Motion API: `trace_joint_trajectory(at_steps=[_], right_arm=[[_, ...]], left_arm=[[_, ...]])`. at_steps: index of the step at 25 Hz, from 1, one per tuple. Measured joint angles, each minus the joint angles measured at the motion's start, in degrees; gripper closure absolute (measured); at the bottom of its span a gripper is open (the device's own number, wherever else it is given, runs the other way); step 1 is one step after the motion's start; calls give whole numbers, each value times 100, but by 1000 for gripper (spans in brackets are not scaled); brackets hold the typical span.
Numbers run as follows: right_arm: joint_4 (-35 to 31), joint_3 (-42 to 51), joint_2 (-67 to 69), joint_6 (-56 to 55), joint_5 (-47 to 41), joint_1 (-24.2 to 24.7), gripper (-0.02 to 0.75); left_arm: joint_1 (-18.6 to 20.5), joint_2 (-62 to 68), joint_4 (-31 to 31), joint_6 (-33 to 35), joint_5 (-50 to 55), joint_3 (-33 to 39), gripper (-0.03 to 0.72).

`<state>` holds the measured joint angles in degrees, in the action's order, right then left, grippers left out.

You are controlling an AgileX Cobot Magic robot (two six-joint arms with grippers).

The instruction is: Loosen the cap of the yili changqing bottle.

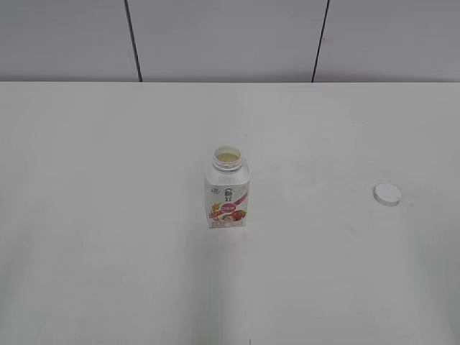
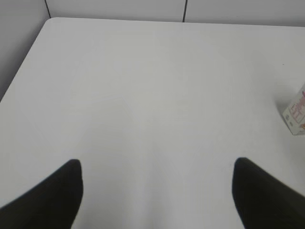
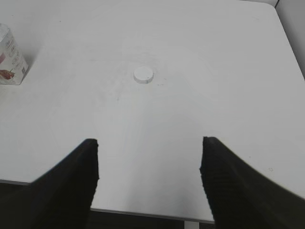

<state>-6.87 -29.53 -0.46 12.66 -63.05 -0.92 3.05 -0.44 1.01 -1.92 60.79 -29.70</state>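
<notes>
White surface (image 1: 108,215), grey panelled wall (image 1: 223,36) across the top of the exterior frame with 2 dark seams. I see the yili changqing bottle (image 1: 228,190) upright at centre, neck open. The cap (image 1: 387,193) lies flat at right, well apart from it. Left hand (image 2: 155,191) spread wide, holding nothing; right hand (image 3: 148,167) likewise. Both wrist views crop the bottle at the frame edge; label text too small to read.
</notes>
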Motion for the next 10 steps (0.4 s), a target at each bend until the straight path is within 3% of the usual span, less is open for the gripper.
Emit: trace_joint_trajectory(at_steps=[10], right_arm=[[0,0,0,0,0,0,205]], left_arm=[[7,0,0,0,0,0,105]])
